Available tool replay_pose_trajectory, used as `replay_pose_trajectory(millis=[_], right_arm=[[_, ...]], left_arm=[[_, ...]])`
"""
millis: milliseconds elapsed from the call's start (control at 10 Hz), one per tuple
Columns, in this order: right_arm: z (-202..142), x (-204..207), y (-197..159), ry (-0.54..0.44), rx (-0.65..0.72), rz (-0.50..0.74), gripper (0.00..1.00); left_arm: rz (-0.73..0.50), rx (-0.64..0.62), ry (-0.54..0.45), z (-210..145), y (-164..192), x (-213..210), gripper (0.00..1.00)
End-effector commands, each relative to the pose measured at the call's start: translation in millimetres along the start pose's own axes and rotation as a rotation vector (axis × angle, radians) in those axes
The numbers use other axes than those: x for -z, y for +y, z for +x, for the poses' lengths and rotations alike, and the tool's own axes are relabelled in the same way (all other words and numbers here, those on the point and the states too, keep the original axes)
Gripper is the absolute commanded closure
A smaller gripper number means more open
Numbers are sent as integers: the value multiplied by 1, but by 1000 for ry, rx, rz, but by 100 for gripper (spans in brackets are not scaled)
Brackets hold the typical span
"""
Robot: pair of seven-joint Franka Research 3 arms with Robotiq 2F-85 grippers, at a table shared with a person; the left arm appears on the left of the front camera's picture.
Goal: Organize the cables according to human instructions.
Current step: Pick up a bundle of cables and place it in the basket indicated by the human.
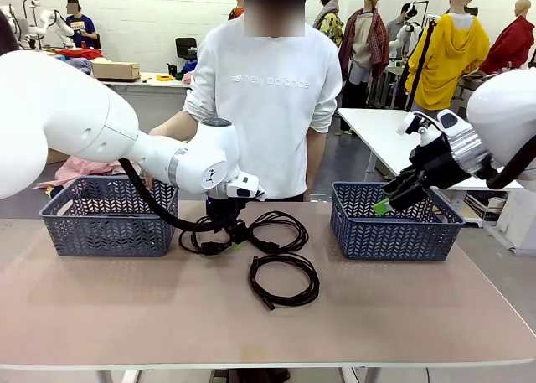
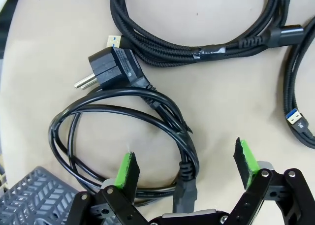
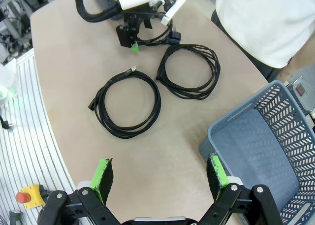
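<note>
Three of the cables lie mid-table as black coils. My left gripper [image 1: 228, 232] hangs open just over the left one, a smooth power cord [image 2: 170, 114] with a chunky plug [image 2: 110, 67]. In the left wrist view the gripper [image 2: 187, 163] has one side of that loop between its green pads [image 2: 129, 168], not clamped. A braided cable [image 2: 152, 48] lies beyond it, with another USB-ended cable [image 2: 295, 119] to the side. The front coil [image 1: 285, 258] [image 3: 155, 104] and the middle coil [image 1: 276, 214] [image 3: 189, 93] lie loose. My right gripper [image 1: 383, 203] [image 3: 160, 176] is open and empty, high beside the right basket.
Two grey mesh baskets stand on the table, one left [image 1: 107, 224] [image 2: 34, 195], one right [image 1: 394, 232] [image 3: 266, 141]. A person in a white sweater [image 1: 272, 98] stands at the far edge behind the cables. Bare tabletop [image 1: 126, 307] lies along the near side.
</note>
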State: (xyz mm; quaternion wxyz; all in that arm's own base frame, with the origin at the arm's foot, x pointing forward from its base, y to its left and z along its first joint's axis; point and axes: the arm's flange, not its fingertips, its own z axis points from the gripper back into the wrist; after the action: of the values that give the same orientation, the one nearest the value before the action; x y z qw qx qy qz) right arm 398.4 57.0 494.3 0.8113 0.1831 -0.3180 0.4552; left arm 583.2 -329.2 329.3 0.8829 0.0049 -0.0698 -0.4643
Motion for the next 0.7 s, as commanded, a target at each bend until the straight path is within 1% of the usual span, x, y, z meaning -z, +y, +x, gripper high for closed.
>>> replay_pose_trajectory(millis=[0,600], right_arm=[[1,1,-3,-34,-10,11,0],[1,1,-3,-34,-10,11,0]], left_arm=[[25,-36,-1,2,4,5,0],[5,-27,11,9,10,16,0]])
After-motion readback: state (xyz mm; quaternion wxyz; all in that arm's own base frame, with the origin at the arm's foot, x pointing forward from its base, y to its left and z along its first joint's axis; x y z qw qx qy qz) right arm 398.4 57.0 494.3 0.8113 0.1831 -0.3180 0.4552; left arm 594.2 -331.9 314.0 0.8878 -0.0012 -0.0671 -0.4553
